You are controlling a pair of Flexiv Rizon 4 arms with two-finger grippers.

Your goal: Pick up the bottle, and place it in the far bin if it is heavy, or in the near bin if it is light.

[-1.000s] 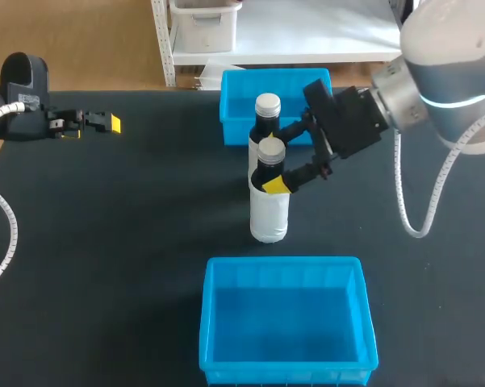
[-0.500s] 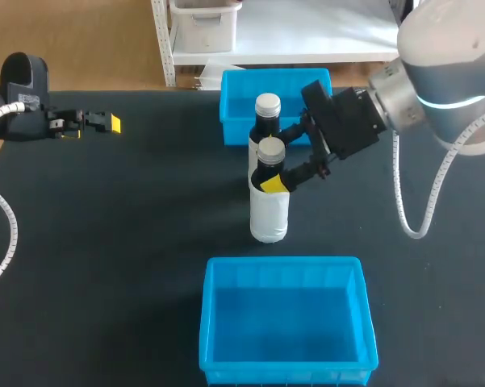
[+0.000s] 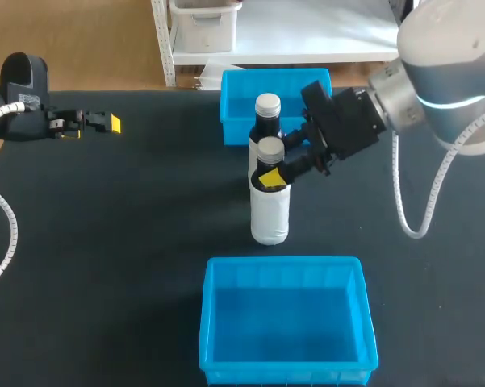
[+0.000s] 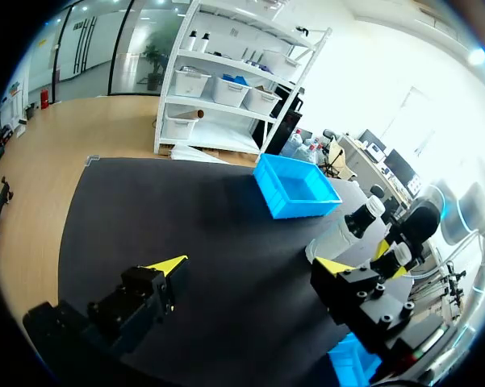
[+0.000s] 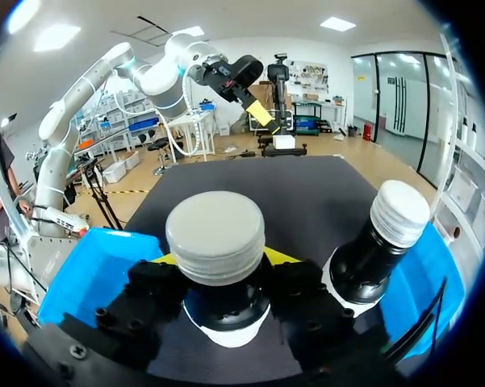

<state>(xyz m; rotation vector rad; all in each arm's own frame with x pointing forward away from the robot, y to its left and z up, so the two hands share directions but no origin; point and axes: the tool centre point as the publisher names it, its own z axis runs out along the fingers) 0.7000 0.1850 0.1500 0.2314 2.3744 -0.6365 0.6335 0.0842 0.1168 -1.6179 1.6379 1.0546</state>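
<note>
right pincer (image 3: 271, 171) gripping front bottle (image 3: 269, 214) by neck, left pincer (image 4: 248, 270) released, well aside

Black table, with a second bottle stood upright on it

The table (image 3: 121, 242) is covered by a dark, matte black surface, which is seen across most of the head view; in the left wrist view it is shown as a broad dark sheet with straight edges; a second bottle (image 3: 267, 113) is set upright on it, toward the far side and near the middle of its width; a pale, ribbed screw cap is carried on a black neck above a white body; the lower body is hidden in the head view; cap, neck and white shoulder are shown in the right wrist view.
</note>
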